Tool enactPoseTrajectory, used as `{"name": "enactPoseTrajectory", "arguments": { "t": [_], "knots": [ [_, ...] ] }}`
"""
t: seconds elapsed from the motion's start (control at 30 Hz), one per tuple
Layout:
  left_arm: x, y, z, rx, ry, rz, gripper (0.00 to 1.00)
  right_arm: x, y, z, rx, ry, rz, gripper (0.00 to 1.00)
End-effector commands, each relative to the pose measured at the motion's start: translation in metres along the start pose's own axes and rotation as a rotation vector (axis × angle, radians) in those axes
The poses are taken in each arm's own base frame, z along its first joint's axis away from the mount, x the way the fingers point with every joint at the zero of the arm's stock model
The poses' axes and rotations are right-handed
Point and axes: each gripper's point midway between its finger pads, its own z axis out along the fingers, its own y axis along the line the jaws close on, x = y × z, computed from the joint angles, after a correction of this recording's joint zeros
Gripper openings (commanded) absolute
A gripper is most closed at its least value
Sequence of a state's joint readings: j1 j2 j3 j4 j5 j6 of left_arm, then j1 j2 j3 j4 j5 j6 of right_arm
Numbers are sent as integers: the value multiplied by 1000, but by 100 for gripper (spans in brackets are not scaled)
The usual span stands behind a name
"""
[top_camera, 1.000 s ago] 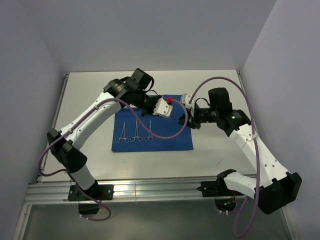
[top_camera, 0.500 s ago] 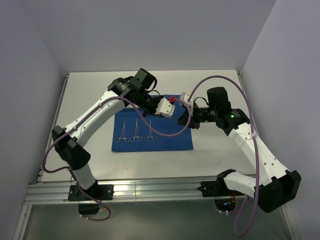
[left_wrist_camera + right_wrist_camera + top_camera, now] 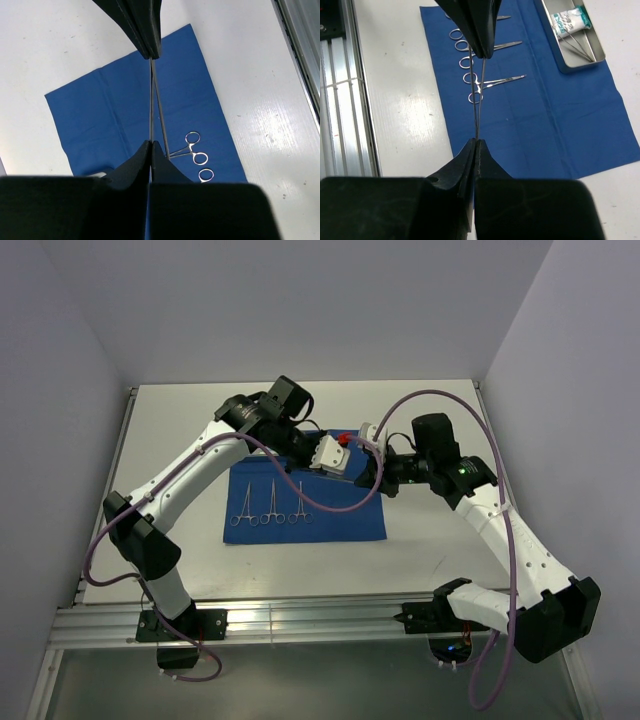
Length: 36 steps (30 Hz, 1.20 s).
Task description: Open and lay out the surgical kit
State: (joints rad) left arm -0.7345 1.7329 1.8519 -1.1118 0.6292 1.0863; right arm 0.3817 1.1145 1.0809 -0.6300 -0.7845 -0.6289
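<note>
The royal-blue cloth (image 3: 340, 515) lies flat on the white table, with three ring-handled clamps (image 3: 268, 505) side by side on its left part. Slim steel tweezers (image 3: 151, 100) hang in the air above the cloth, held at both ends. My left gripper (image 3: 151, 144) is shut on one end. Facing it, my right gripper (image 3: 477, 141) is shut on the other end. The steel tray (image 3: 598, 46) sits on the cloth's far part with the white-green packet (image 3: 570, 21) and thin instruments inside. In the top view the arms hide the tray.
An aluminium rail (image 3: 300, 620) runs along the table's near edge by the arm bases. Purple cables (image 3: 440, 398) loop over both arms. Grey walls close in the table at the left, back and right.
My right gripper's jaws have closed onto the tweezers' end. The left arm shifted slightly at first, then both arms stayed almost still.
</note>
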Motion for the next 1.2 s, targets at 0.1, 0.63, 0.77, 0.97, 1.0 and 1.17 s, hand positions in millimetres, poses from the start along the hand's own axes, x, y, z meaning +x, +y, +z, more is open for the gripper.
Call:
{"name": "enactPoseTrajectory", "arguments": {
  "t": [0.1,0.63,0.77,0.97,1.0,1.17],
  "knots": [
    [-10,8,-4,-50,-30,23,21,-15,-10,-1,56,-39,8,0],
    [-46,100,-143,-661,-365,-232,99,45,0,10,124,49,207,0],
    [-10,118,-205,-950,-485,-496,99,55,-17,13,292,20,486,0],
    [67,100,-201,-1103,-548,-995,99,78,-36,13,543,-72,882,0],
    [74,97,-195,-1095,-542,-1044,99,86,-42,10,612,-77,915,0],
    [104,82,-166,-1015,-527,-1227,99,108,-49,16,791,-64,1077,0]
  ]
}}
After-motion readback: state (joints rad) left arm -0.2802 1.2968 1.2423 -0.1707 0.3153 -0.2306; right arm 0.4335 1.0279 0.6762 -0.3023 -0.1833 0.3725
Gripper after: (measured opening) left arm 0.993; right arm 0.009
